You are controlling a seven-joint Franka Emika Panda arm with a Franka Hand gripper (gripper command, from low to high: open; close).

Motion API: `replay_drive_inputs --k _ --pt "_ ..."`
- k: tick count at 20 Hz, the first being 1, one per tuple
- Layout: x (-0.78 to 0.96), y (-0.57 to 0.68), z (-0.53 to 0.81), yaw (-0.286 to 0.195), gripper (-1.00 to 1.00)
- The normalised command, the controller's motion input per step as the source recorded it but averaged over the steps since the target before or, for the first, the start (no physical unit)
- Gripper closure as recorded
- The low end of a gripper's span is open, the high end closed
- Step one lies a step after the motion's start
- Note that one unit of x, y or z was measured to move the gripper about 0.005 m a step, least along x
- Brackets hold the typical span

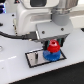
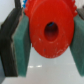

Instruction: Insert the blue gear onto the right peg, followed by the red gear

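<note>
We had pincer (image 1: 54, 44) pinching red gear (image 2: 49, 31) just above blue gear (image 1: 52, 55), already seated on plate (image 1: 34, 59). Needed bore centred over peg, straight descent.

The right peg is hidden under the stacked gears, and cannot be made out in either view. In the exterior view, the blue gear (image 1: 51, 55) is partly covered by the red gear (image 1: 54, 47), whose sides are flanked by the gripper (image 1: 54, 46). In the wrist view, the red gear's top is cut off by the picture's edge, and the finger pads (image 2: 21, 47) are blurred.
</note>
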Motion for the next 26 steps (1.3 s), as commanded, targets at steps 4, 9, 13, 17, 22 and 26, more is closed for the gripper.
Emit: replay_drive_inputs --k 4,9,13,17,22,26 --pt "0.15 0.0 0.01 0.0 1.0" --pt "0.09 0.0 -0.04 0.0 1.0" --pt "0.1 0.0 -0.25 0.0 1.0" --pt "0.15 0.0 0.0 0.0 1.0" --pt "0.13 -0.01 -0.16 0.0 1.0" --pt "0.04 -0.02 -0.06 0.0 -1.0"
